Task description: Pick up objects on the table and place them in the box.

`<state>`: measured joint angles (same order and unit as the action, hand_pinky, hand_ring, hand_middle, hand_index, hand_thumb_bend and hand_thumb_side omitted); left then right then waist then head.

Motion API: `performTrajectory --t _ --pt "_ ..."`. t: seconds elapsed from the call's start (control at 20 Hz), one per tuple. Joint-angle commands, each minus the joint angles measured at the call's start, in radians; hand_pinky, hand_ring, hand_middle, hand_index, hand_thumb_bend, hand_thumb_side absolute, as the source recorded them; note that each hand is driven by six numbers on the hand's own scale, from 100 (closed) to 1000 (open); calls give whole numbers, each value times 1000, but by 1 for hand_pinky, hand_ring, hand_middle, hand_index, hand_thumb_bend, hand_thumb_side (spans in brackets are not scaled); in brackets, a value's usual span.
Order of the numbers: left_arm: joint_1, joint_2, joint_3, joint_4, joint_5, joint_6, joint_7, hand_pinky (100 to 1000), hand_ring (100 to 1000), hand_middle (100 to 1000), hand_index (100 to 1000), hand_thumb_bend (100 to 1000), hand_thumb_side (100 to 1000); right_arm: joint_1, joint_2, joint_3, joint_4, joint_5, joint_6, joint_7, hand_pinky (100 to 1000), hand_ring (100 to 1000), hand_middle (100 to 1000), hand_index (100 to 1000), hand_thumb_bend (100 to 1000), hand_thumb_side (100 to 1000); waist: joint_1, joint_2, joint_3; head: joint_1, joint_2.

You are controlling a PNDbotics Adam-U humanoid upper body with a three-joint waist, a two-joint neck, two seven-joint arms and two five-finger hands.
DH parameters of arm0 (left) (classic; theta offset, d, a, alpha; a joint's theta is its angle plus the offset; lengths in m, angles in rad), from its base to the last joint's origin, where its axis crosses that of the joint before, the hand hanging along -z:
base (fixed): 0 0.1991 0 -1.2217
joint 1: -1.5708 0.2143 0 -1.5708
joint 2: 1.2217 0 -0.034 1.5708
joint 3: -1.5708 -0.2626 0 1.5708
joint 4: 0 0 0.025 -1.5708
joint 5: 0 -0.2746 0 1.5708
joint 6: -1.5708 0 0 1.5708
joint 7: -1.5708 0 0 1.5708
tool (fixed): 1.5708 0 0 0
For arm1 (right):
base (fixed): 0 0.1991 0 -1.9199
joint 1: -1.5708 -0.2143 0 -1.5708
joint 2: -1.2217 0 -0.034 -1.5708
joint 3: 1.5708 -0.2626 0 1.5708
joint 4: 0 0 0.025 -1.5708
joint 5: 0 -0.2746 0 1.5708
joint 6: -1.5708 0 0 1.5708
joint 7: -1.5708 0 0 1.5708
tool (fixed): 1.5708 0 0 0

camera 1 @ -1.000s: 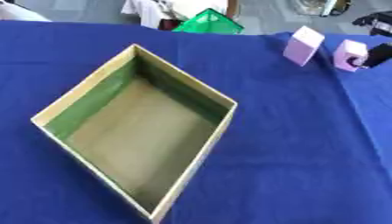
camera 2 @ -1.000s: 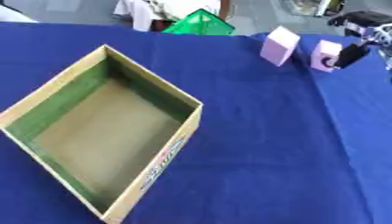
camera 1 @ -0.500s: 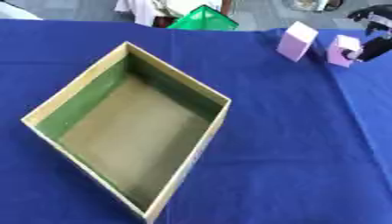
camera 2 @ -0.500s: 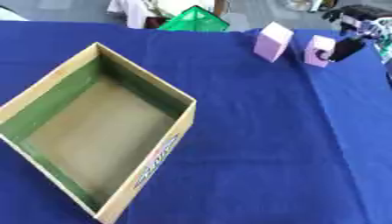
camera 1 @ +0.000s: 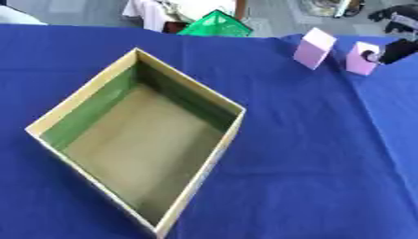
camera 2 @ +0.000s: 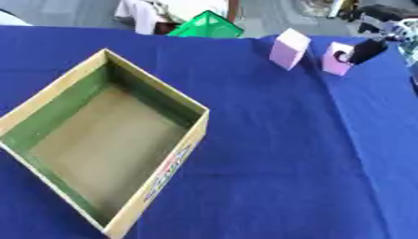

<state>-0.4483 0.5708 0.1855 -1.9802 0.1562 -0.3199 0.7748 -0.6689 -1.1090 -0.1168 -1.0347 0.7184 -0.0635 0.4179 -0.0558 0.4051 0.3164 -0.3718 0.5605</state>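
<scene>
An open cardboard box point(camera 1: 88, 88) with green inner walls and a bare brown floor lies askew on the blue table point(camera 1: 310, 154), left of the middle. Two lilac blocks stand at the far right. The taller block point(camera 2: 289, 48) stands free. The smaller block point(camera 2: 336, 59) has my black right hand point(camera 2: 369, 45) on it, reaching in from the upper right corner. One dark fingertip lies on the block's front face and the other fingers curl above and behind it. Most of that hand is cut off by the picture's edge. My left hand shows in no view.
A green mesh basket point(camera 1: 215, 25) and some white cloth point(camera 1: 151, 11) sit just beyond the table's far edge. Wide blue cloth stretches between the box and the blocks and along the right side.
The whole picture has shifted slightly, so the camera moved. My right hand stays at the smaller lilac block; neither block has visibly moved on the table.
</scene>
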Motion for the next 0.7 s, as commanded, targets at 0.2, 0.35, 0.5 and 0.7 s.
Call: performTrajectory --t 0.2,0.35,0.5,0.7 --pt "-138 58 -39 -20 48 -73 -52 799 684 657 890 629 878 -17 -48 -4 -5 0 -4 -7 799 821 912 1000 279 280 10 -31 7 -9 2" --pt "-219 55 -67 -20 74 -100 -88 799 694 665 892 645 863 -24 -43 5 -8 7 -9 -1 794 829 914 1000 280 280 11 -34 9 -11 8" --pt "-273 50 -86 -20 97 -117 -117 798 701 671 893 654 854 -25 -37 8 -7 10 -13 4 791 825 910 1000 274 282 12 -35 10 -13 13" --pt "-311 66 -89 -20 113 -125 -131 798 703 673 895 658 848 -21 -35 11 -5 9 -14 12 793 835 909 1000 269 284 15 -36 13 -20 19"
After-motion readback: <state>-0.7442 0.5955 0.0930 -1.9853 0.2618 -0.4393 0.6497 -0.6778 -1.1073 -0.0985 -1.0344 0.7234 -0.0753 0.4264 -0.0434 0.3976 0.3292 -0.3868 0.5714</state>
